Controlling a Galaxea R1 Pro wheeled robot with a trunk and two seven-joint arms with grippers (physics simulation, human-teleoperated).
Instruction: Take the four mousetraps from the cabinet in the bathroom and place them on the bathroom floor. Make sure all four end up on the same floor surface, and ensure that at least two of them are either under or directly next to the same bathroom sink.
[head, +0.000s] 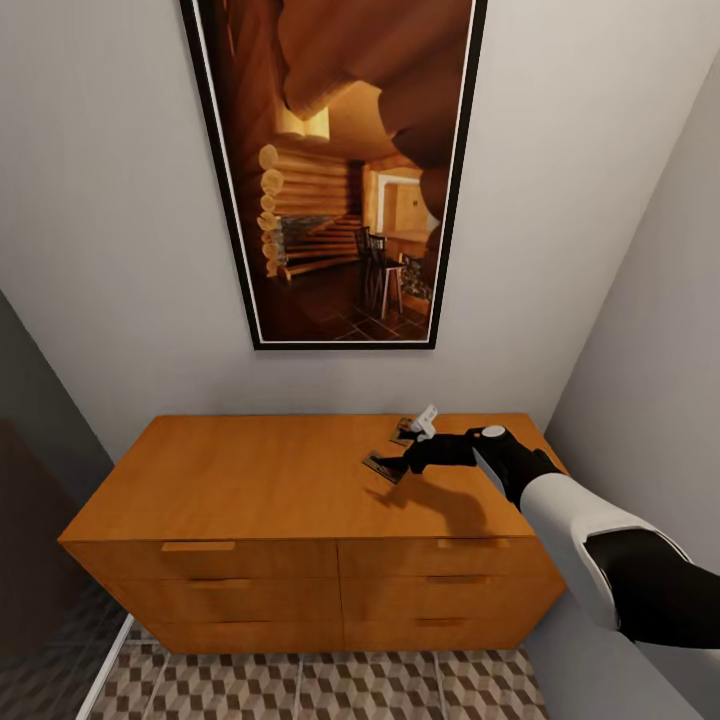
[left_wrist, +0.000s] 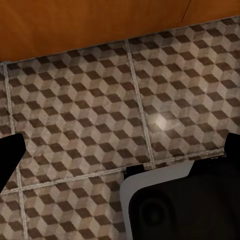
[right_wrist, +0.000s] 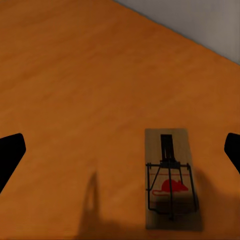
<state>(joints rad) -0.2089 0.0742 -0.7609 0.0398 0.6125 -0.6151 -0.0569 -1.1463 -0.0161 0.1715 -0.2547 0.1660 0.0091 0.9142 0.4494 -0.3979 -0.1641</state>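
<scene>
Orange-brown cabinet (head: 260, 480) top carries a flat wooden mousetrap (right_wrist: 171, 180) with dark wire and a red mouse print, between the right gripper's (head: 398, 463) wide-open, empty fingers

You have pale grey walls (head: 110, 250); a black-framed log-cabin picture (head: 340, 170) hangs above the right pincer (head: 398, 465), cube-patterned floor tiles (head: 330, 690) far below it.

Head looks down at cabinet (head: 300, 480); right wrist close above it.
</scene>
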